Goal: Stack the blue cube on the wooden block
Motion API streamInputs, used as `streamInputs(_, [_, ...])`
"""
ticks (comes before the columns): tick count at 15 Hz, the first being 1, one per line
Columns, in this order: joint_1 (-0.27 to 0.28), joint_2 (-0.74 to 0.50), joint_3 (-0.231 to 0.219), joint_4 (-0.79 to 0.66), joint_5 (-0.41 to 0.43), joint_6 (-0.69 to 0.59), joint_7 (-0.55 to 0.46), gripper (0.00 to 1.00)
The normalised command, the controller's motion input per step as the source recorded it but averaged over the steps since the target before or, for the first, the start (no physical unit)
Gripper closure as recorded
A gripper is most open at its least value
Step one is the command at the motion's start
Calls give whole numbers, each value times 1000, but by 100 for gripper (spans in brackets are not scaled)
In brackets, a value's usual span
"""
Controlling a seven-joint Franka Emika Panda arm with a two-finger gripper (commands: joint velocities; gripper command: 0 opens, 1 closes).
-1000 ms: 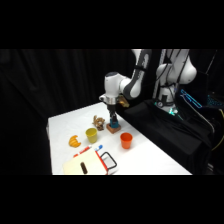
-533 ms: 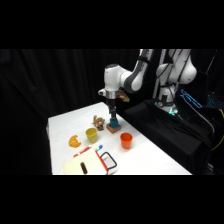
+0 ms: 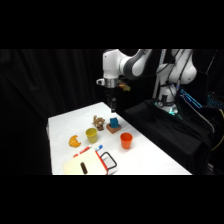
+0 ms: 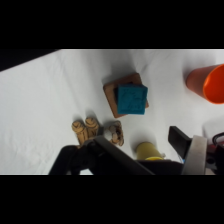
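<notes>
Cube (image 4: 132,99) sat on block (image 4: 126,93), mid-table, so I judged stack done. Gripper (image 3: 113,106) hung clear above; it was open.

Arm (image 3: 131,64): glossy white rounded shells, bulky joints, darker grey bands at seams between segments. Base segments at upper right white too, with dark gaps between casings. Small teal-green glow low on base (image 3: 173,111) (indicator light, probably). Wrist flange white, small tan-orange patch on its side. Gripper (image 3: 113,106): slim dark piece under white wrist. Wrist view: black angular linkage (image 4: 107,159) along bottom edge, flat silver-grey finger bar at right, dark block beside it.
</notes>
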Motion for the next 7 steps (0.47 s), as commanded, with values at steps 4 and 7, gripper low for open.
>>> streamInputs(4, [-35, -75, 17, 326, 197, -409, -278, 0])
streamInputs(7, [-40, -29, 18, 335, 144, -383, -192, 0])
